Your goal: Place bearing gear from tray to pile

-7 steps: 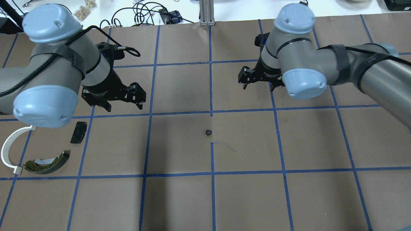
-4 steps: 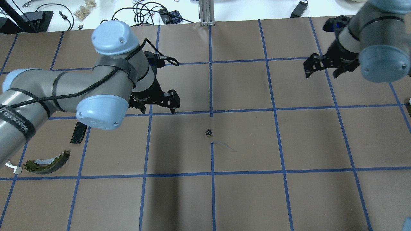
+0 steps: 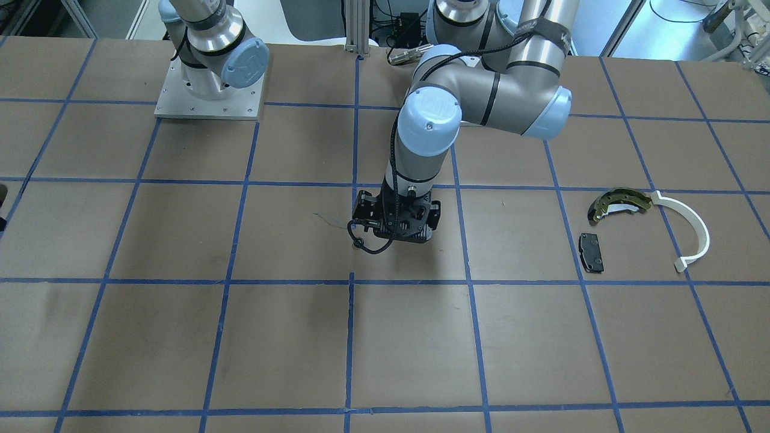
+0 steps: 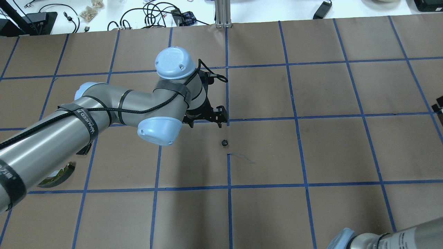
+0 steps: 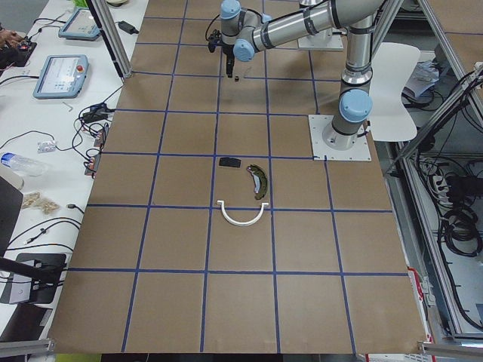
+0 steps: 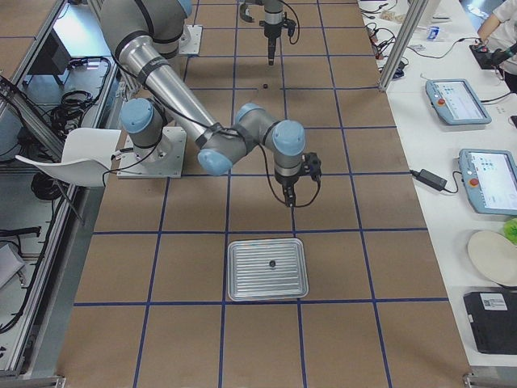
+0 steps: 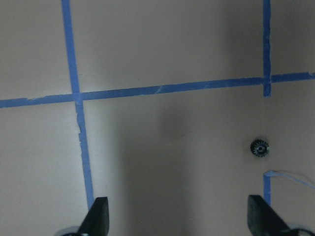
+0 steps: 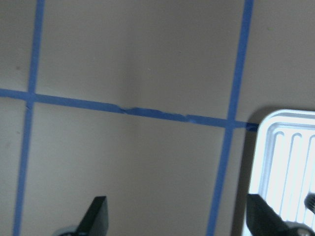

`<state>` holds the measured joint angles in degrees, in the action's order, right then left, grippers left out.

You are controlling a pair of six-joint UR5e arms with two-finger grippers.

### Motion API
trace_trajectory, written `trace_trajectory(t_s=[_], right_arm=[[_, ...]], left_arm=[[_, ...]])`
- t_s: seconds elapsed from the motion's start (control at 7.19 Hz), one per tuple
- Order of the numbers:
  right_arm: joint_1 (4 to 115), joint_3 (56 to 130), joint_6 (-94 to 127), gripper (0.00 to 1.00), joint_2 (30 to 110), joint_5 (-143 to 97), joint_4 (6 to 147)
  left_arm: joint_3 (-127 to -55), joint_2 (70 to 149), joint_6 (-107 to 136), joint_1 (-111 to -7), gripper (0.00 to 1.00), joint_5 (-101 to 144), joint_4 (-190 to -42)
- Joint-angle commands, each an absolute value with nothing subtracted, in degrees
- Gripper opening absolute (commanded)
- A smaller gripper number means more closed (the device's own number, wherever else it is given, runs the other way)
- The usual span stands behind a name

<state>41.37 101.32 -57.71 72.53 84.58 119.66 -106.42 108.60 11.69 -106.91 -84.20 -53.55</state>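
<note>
Left wrist-mounted | bearing gear [image 7: 259, 147] flat, bore up, round | left end effector [image 7: 178, 209] apart | right end effector [image 8: 176, 209] apart

Blue-gridded brown table [image 4: 263, 214], black gear [image 4: 224, 142], silver tray [image 6: 250, 283]

Counter [image 4: 311, 155]: brown paper, matt, dark smudges near the middle. Grid of blue tape [image 4: 263, 120], faint sheen, edges ragged in places.
Tray [image 6: 242, 275]: bright ribbed metal, shiny.
Gear [image 7: 259, 147]: dark, toothed, looks metal.
Shoe [image 3: 628, 193]: olive-yellow, dull.
Arc [image 3: 701, 231]: white plastic, smooth.
Pad [image 3: 591, 252]: black, matt.
Left arm [image 4: 104, 110]: grey satin metal tube; pale blue smooth caps [image 4: 174, 64].
</note>
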Motion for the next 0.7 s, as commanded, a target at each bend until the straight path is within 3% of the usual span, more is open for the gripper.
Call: trace_trajectory(t_s=[0.0,0.28,0.56], right_arm=[[33.4,101.3,-69.7,1.00,64.5,84.9,132.0],[30.9,101.0,-69.2,1.00,61.9,86.6,132.5],[30.9,97.8,-67.9,0.97,58.8,86.9,134.0]], left_arm=[[-106.3,113.5,13.3,-109.6,1.00,-84.0,-48.6],[-106.4,116.0,13.4,-111.4,1.00,-84.1,-46.8],[-106.5,116.3,13.2,-112.1,0.79,-84.3,-47.0]])
